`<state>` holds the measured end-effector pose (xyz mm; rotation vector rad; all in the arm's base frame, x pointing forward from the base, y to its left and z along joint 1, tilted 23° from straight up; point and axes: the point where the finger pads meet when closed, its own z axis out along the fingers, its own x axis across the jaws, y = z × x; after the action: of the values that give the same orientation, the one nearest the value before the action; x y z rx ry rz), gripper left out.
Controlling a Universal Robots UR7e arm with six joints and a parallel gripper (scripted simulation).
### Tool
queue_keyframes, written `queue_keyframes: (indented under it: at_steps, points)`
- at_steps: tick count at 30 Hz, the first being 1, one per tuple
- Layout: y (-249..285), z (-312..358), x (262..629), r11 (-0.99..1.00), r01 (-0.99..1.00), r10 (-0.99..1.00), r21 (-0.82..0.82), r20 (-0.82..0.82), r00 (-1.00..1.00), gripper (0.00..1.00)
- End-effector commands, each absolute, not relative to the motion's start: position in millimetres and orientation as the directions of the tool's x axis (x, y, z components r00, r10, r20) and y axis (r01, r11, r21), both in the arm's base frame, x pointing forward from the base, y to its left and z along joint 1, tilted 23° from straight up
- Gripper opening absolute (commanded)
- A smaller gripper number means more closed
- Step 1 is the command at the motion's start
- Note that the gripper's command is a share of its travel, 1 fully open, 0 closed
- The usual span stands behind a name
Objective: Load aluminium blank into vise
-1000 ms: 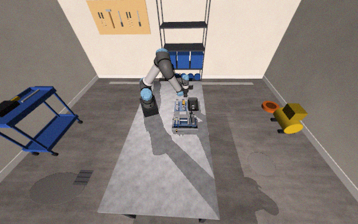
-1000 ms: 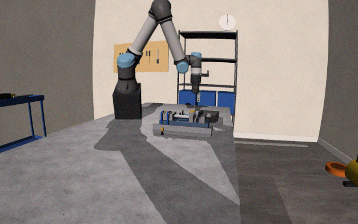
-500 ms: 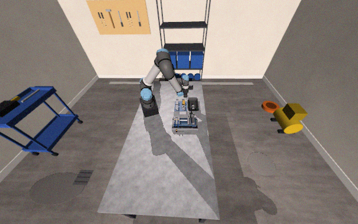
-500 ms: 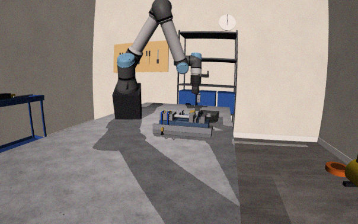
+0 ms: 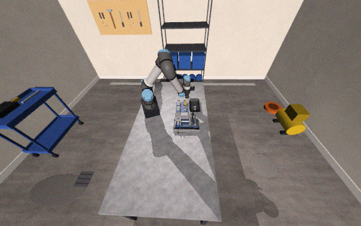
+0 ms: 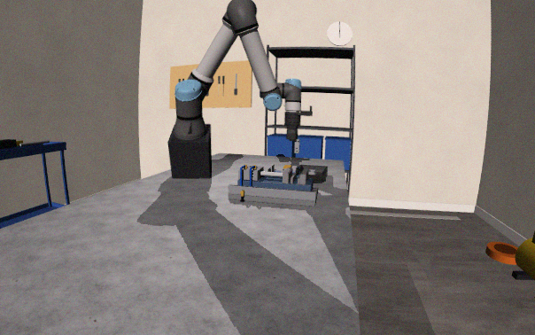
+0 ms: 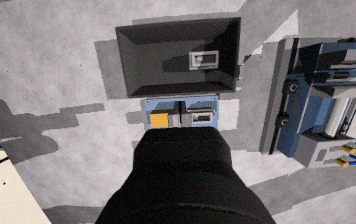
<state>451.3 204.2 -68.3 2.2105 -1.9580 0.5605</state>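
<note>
Inside the dark outfeed tray (image 7: 134, 60), one finished part (image 7: 203, 60), flat on the floor, pocket up. Just beside the tray, on the blue infeed plate (image 7: 150, 104): a brass blank (image 7: 159, 120) and a grey pocketed part (image 7: 202, 118), side by side, apart. Directly above the plate, end effector (image 7: 179, 116) clenched on nothing, fingers pressed together, hanging well clear of the counter (image 7: 60, 80). Off to the side of the plate, blue vise (image 7: 310, 107), hoses at its far end; opening not legible.
</note>
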Motion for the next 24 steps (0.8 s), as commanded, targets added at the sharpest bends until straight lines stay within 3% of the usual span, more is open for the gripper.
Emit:
queue_keyframes:
  at_steps: [1,24]
  points:
    - [204.6,-67.8,451.6,-0.146,-0.979,-0.929,-0.144,0.361,0.086,0.00]
    - [205.4,-65.4,451.1,-0.146,-0.979,-0.929,-0.144,0.361,0.086,0.00]
